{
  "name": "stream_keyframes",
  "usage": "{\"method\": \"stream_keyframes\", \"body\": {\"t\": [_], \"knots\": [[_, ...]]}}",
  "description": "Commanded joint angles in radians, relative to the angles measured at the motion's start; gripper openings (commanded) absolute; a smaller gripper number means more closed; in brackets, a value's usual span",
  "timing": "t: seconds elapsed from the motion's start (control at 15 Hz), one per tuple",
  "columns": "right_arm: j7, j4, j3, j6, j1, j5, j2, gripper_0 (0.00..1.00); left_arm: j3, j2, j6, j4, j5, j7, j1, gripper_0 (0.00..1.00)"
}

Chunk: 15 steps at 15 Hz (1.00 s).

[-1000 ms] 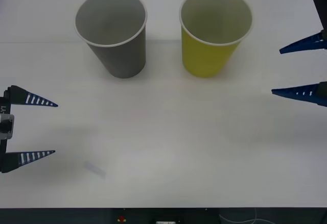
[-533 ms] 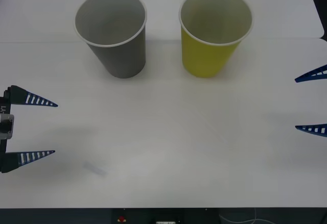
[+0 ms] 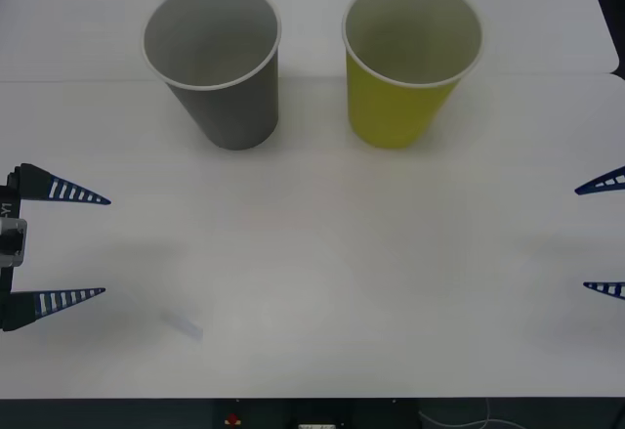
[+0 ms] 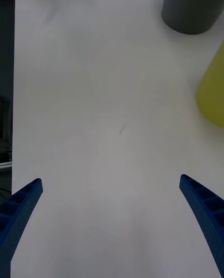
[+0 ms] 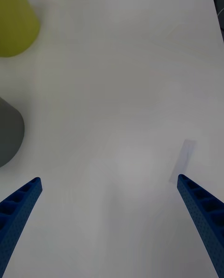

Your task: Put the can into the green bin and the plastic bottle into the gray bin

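Note:
The gray bin (image 3: 239,116) stands upright at the back left of the white table, and the green bin (image 3: 395,116) stands upright to its right. The can and the plastic bottle are out of view. My left gripper (image 3: 105,246) hovers open at the table's left edge, nearer the front than the gray bin. My right gripper (image 3: 582,239) is open at the far right edge, well short of the green bin. In the right wrist view, the right gripper (image 4: 110,180) faces bare table, with the gray bin (image 4: 191,5) and green bin (image 4: 212,96) beyond. Nothing sits between the fingers of the left gripper (image 5: 108,179).
A small clear strip of tape (image 3: 182,323) lies flat on the table near the left gripper, also seen as the tape (image 5: 183,160) in the left wrist view. The table's front edge (image 3: 312,399) runs along the bottom.
My right gripper has drawn back toward the front right, away from the green bin, still open. The left gripper and both bins have not moved.

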Motion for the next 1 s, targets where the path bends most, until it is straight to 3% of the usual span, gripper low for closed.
{"method": "stream_keyframes", "body": {"t": [0.07, 0.67, 1.0], "knots": [[0.015, 0.000, -0.001, -0.002, 0.008, 0.038, 0.000, 1.00, 0.000, 0.000, 0.000, 0.000, 0.000, 0.000, 0.000, 1.00], [0.018, 0.002, 0.008, 0.006, 0.010, 0.061, 0.000, 1.00, 0.000, 0.000, 0.000, 0.000, 0.000, 0.000, 0.000, 1.00], [0.018, 0.002, 0.010, 0.006, -0.001, 0.081, 0.043, 1.00, 0.000, 0.000, 0.000, 0.000, 0.000, 0.000, 0.000, 1.00]]}}
